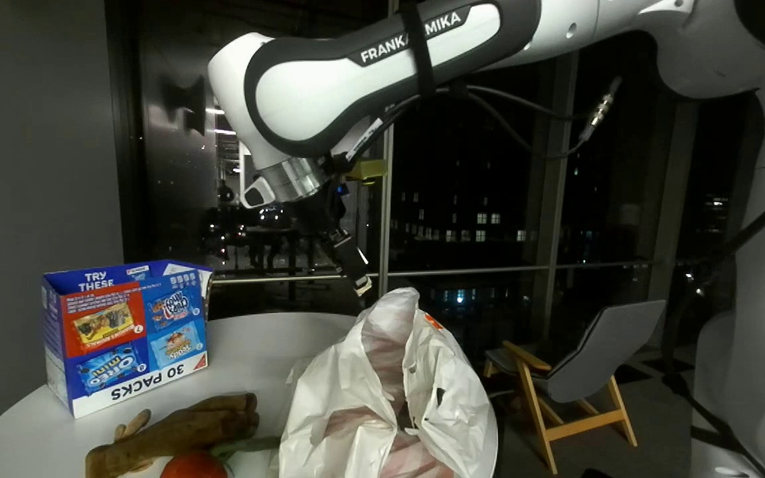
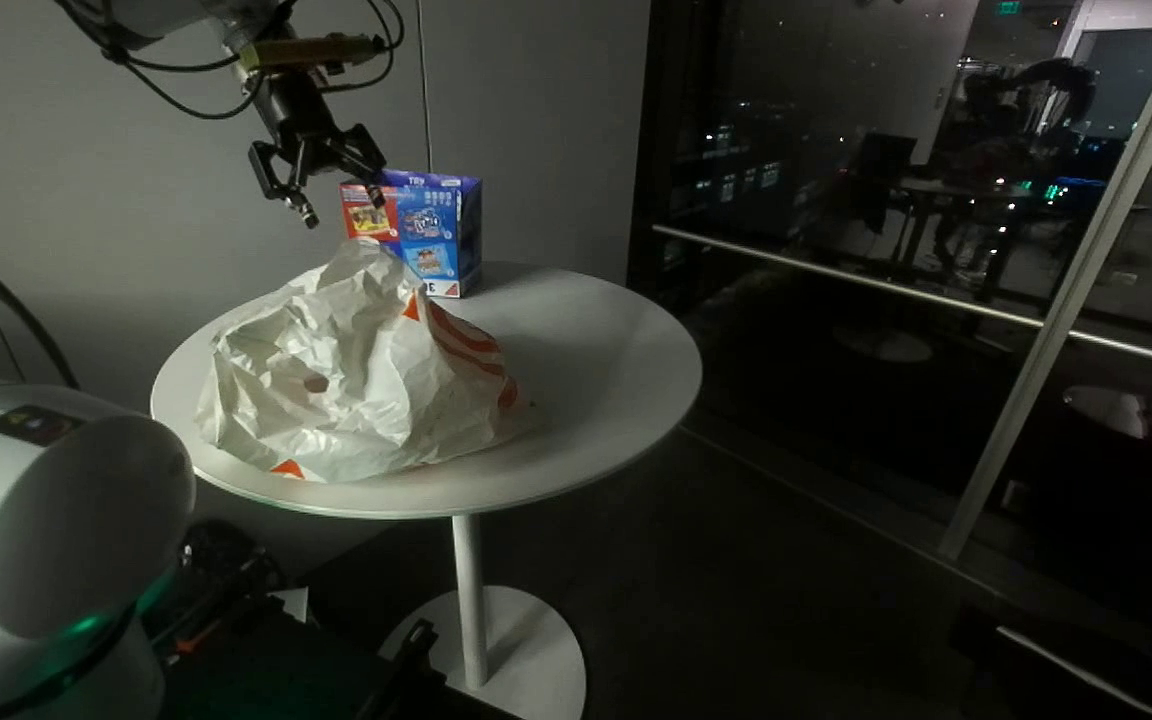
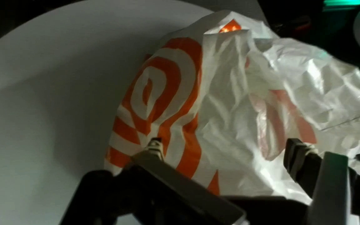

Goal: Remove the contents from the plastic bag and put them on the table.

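A crumpled white plastic bag (image 2: 376, 370) with an orange swirl print sits on a round white table (image 2: 606, 350), bunched to a peak and gaping in loose folds; I cannot make out what it holds. Near that peak hangs a black two-fingered gripper (image 2: 342, 205), carried by a white-and-black robot arm (image 1: 369, 86). Its fingers are spread wide and grasp nothing, the tips apart from the bag in both exterior views. The wrist view looks past them, down onto the bag.

On the table beside the bag, in an exterior view, lies a long brown object (image 1: 183, 431) I cannot identify, with a rounded red-orange object (image 1: 193, 466) just beside it, cut off by the picture's lower edge. Behind these stands a blue and red cardboard snack box (image 1: 137, 338). A grey lounge chair (image 1: 595, 358) with wooden legs stands well apart, near dark windows (image 1: 462, 172).
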